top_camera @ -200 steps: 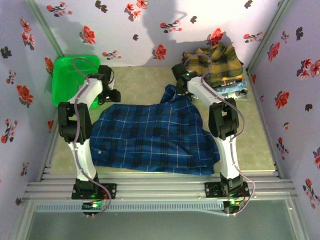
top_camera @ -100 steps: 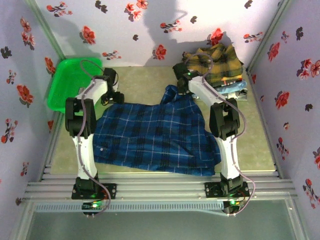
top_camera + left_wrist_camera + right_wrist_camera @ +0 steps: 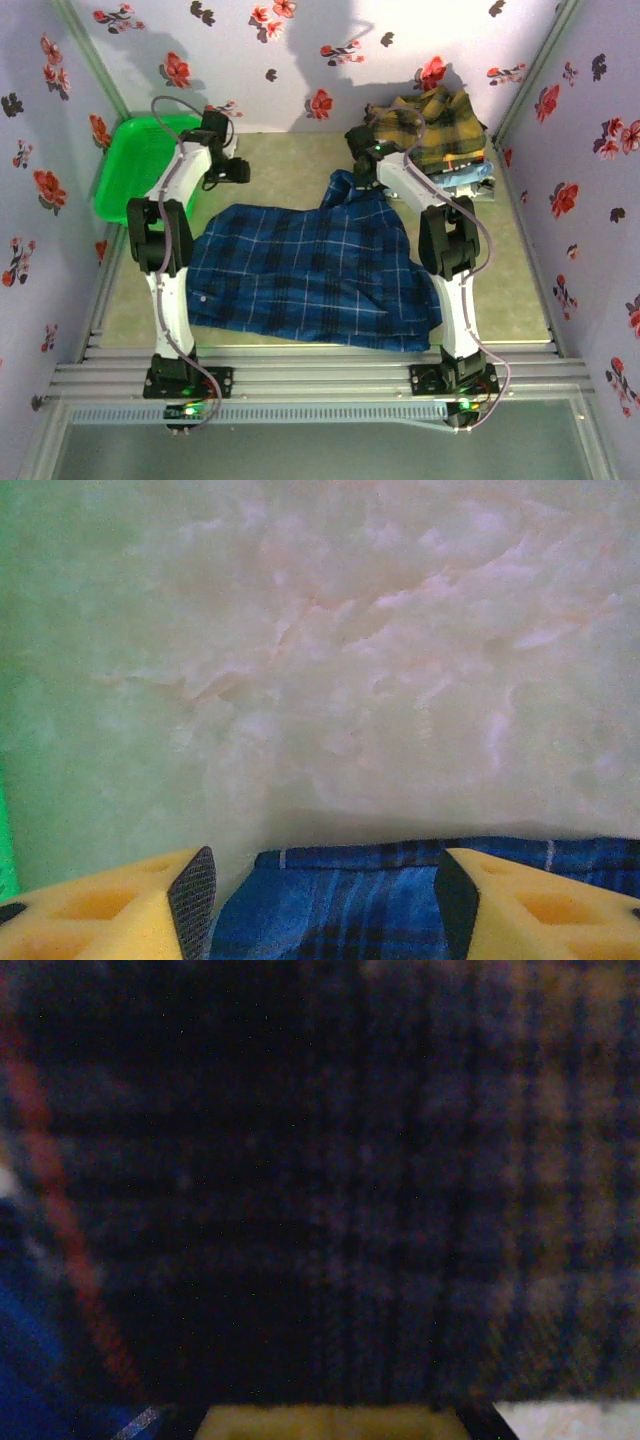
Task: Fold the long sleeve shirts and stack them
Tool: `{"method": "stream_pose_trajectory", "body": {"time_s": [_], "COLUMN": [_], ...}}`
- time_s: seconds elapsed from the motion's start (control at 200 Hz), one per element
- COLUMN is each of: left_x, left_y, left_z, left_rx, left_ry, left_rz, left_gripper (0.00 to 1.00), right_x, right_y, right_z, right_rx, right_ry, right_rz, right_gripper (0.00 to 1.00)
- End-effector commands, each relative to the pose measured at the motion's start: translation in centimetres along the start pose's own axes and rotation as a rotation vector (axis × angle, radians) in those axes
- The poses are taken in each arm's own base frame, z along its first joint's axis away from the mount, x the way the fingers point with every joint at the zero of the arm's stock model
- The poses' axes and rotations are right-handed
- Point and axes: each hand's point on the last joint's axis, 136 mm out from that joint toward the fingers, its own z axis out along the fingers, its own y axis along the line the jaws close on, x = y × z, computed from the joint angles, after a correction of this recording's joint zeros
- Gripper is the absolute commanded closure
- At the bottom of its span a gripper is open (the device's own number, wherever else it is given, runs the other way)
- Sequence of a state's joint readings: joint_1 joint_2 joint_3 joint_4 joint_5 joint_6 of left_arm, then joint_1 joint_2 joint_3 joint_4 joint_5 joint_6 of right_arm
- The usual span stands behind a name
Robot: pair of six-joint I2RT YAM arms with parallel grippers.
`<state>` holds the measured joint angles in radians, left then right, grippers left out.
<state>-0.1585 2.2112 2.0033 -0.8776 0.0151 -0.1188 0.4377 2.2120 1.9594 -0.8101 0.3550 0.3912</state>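
Currently, the blue plaid shirt (image 3: 310, 275) is lying spread out and unfolded across the middle of the worktop (image 3: 515, 270), between the two arms. A narrow part of it is reaching away from the arm bases toward the right hand (image 3: 362, 148).

The left hand (image 3: 325, 885) is hovering above bare worktop just beyond the far left edge of the blue plaid shirt. Its fingers (image 3: 190, 890) are standing spread, with nothing between them. In the left wrist view, the shirt's edge is showing below the gap. The green basket (image 3: 135, 165) is sitting just to the left of this hand, in the far left corner.

The right hand is sitting at the far end of the blue plaid shirt, just beside the stack in the far right corner. This hand is sitting pressed together; whether any cloth is pinched in it cannot be told. The right wrist view is showing dark, blurred plaid cloth close to the lens.

In the stack, the yellow plaid shirt (image 3: 435, 130) is lying on top, and a light blue shirt (image 3: 468, 178) is showing beneath it at the near edge.
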Motion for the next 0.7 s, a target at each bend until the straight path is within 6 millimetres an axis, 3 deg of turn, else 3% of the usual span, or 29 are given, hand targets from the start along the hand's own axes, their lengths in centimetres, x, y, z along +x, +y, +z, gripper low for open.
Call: {"method": "stream_pose_trajectory", "body": {"time_s": [0.0, 0.535, 0.695], "left_x": [3.3, 5.8, 6.5], "left_y": [0.2, 1.5, 1.7], "left_z": [2.7, 7.2, 8.0], "left_rx": [-0.013, -0.062, -0.064], "left_ry": [0.156, 0.253, 0.273], "left_rz": [0.028, 0.055, 0.062], "left_gripper": [0.40, 0.48, 0.60], "right_x": [-0.1, 0.2, 0.5], "right_y": [0.0, 0.7, 0.9], "right_z": [-1.0, -1.6, -1.6], "right_rx": [-0.005, -0.009, -0.007], "right_ry": [0.001, 0.000, 0.008], "right_rz": [-0.024, -0.040, -0.046], "right_gripper": [1.00, 1.00, 1.00]}}
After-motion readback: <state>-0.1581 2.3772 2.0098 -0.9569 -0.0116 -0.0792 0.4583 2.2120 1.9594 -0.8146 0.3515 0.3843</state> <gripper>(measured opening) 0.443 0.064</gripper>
